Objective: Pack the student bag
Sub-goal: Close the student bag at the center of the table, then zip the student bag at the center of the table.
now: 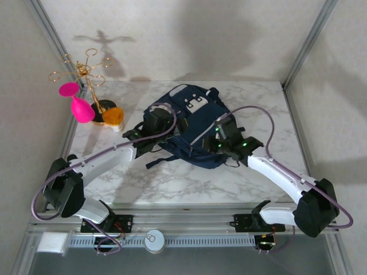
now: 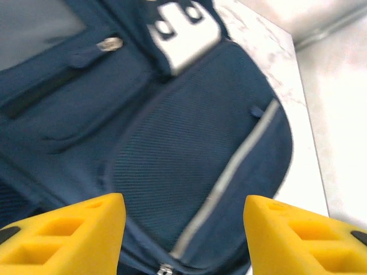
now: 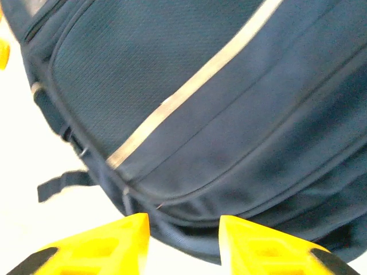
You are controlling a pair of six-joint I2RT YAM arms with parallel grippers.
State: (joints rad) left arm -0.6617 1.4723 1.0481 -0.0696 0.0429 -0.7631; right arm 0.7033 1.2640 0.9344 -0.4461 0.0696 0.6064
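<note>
**Left.** A gold stand (image 1: 86, 73) stood at the far left of the table (image 1: 172, 183). A pink item (image 1: 82, 109) hung from it and an orange item (image 1: 113, 116) lay at its base. All three were well apart from the grippers.

**Left gripper.** The left gripper (image 2: 184, 200) hung over the left half of the bag (image 1: 195, 117). Its jaws stood well apart and held nothing. Its wrist view showed a mesh pocket (image 2: 183, 154) directly below, a pale stripe (image 2: 241, 166) beside the pocket and a grey-white patch (image 2: 183, 28) beyond it. A zip pull (image 2: 109, 44) lay on the upper seam, clear of the jaws.

**Bag.** The bag lay flat at mid-table, front face up, between the two arms. Every zip that could be seen looked closed.

**Right gripper.** The right gripper (image 3: 184, 220) hung at the right edge of the bag. Its jaws were parted by a narrower gap and were empty. A strap (image 3: 63, 183) trailed onto the table nearby. Contact with the fabric could not be confirmed.

**Step in hand.** Neither gripper carried an article, so the step was judged to be handling of the bag itself, not loading. Packing appeared to be at an early stage.

**Next move.**
1. Pinch a zip pull with one gripper.
2. Pin the fabric with the other gripper so that the bag does not slide.
3. Keep the pinch fine, as the pull is small and lies flat.
</note>
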